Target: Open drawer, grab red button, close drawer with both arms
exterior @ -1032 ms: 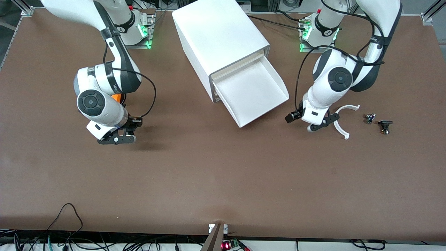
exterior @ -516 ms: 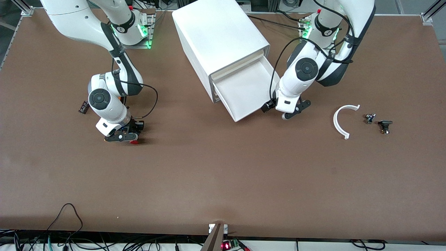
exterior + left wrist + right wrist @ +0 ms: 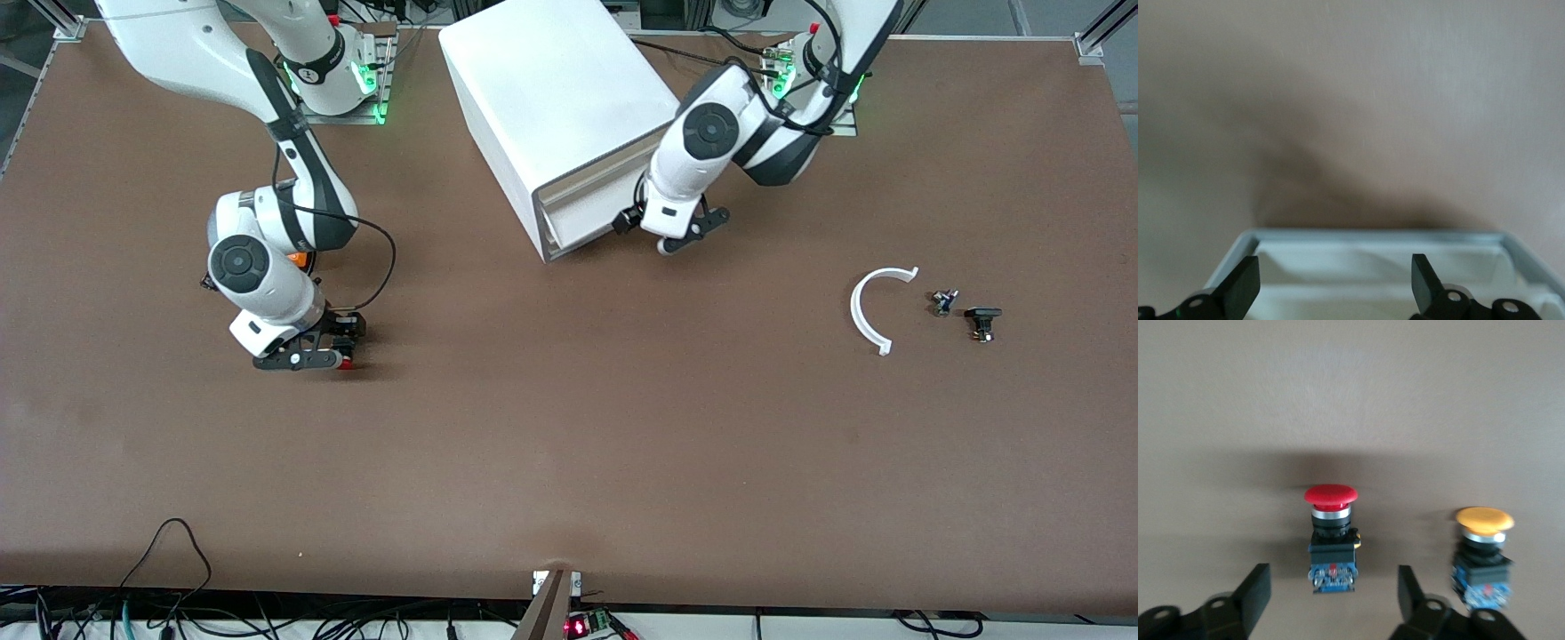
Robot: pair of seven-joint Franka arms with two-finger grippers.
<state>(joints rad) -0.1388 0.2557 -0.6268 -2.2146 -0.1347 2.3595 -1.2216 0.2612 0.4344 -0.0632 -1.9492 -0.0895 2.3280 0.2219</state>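
The red-capped button (image 3: 1331, 520) stands on the table with its black body between the open fingers of my right gripper (image 3: 1333, 581), which do not touch it. In the front view only a bit of its red cap (image 3: 346, 362) shows beside my right gripper (image 3: 307, 357), low over the table toward the right arm's end. The drawer (image 3: 580, 222) is the lowest one of the white cabinet (image 3: 556, 89) and is pushed almost fully in. My left gripper (image 3: 680, 238) is open at the drawer's front edge; the drawer's rim (image 3: 1371, 235) shows just past my left gripper (image 3: 1335, 267).
A yellow-orange-capped button (image 3: 1483, 532) stands right beside the red one. An orange box (image 3: 299, 260) peeks out by the right arm. A white curved strip (image 3: 867, 311) and two small dark parts (image 3: 944, 300) (image 3: 981, 320) lie toward the left arm's end.
The left arm has swept toward the cabinet and the drawer has gone from wide open to almost shut. The right gripper has shifted slightly over the buttons.
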